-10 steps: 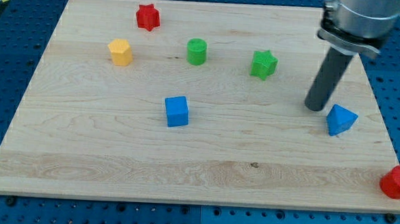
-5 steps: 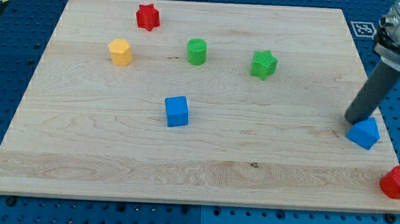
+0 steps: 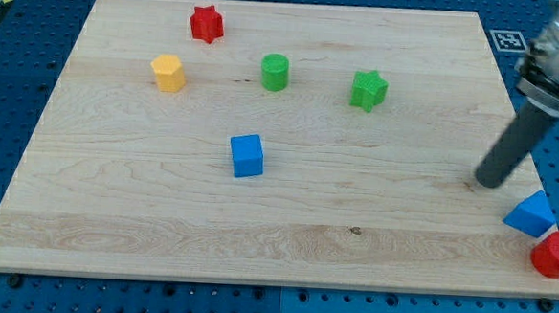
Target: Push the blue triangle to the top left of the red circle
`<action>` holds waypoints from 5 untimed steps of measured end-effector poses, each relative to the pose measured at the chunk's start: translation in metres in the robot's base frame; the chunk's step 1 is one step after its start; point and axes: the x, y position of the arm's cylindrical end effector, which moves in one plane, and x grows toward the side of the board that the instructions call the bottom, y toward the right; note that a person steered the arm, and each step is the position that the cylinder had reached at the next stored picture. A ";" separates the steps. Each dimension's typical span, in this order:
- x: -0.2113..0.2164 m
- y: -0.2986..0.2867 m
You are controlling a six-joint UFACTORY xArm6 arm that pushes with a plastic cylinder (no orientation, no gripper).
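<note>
The blue triangle (image 3: pixel 532 214) lies at the board's right edge, touching or nearly touching the upper left of the red circle (image 3: pixel 556 254), which sits on the board's edge at the view's bottom right. My tip (image 3: pixel 490 183) rests on the board a short way to the upper left of the blue triangle, apart from it.
On the wooden board (image 3: pixel 161 217) there are a blue cube (image 3: pixel 247 156) near the middle, a yellow block (image 3: pixel 168 73) and a red star (image 3: pixel 207 23) at the upper left, a green cylinder (image 3: pixel 275 72) and a green star (image 3: pixel 368 89) at the top middle.
The blue triangle has slid down and right to the board's edge beside the red circle. My tip has moved slightly at the same height and now stands apart from the triangle.
</note>
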 end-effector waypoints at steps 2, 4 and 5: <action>-0.034 -0.007; -0.101 -0.016; -0.138 -0.041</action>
